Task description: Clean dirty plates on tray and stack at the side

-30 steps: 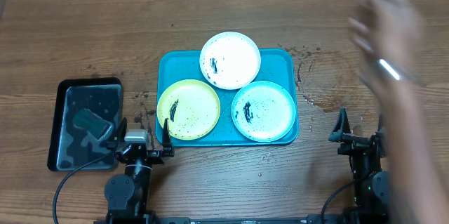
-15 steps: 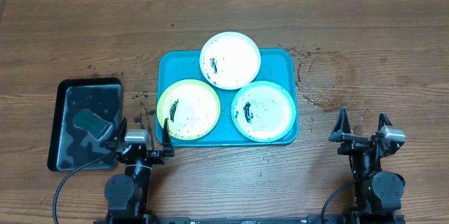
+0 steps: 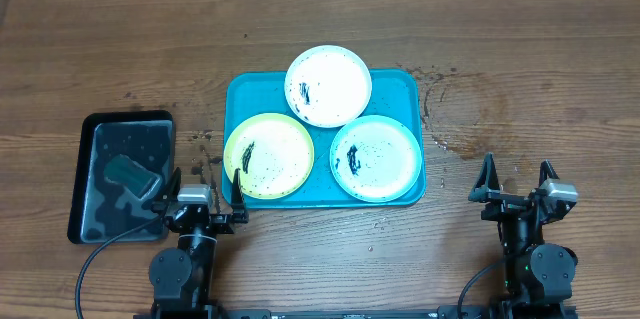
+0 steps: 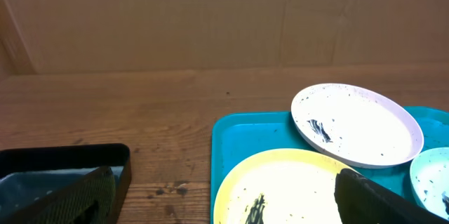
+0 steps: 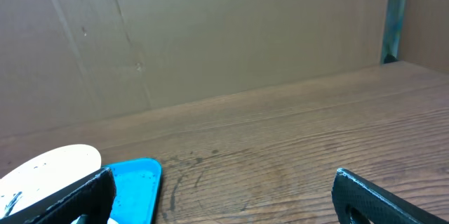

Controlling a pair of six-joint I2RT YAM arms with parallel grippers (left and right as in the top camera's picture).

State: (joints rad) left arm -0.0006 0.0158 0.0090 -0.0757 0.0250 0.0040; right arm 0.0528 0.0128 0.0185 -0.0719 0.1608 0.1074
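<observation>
Overhead: tray (image 3: 252, 94) near left gripper (image 3: 205, 187), apart from right gripper (image 3: 515, 174)

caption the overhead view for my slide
Dirty white plate, yellow-green plate and light blue plate on the turquoise tray, left gripper and right gripper open in front, black tray at left

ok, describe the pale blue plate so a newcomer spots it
Start at the big turquoise tray mid-table. The pale blue plate fills its near-right corner. Colour sets it apart: its neighbours are the white plate and yellow-green plate.
</observation>
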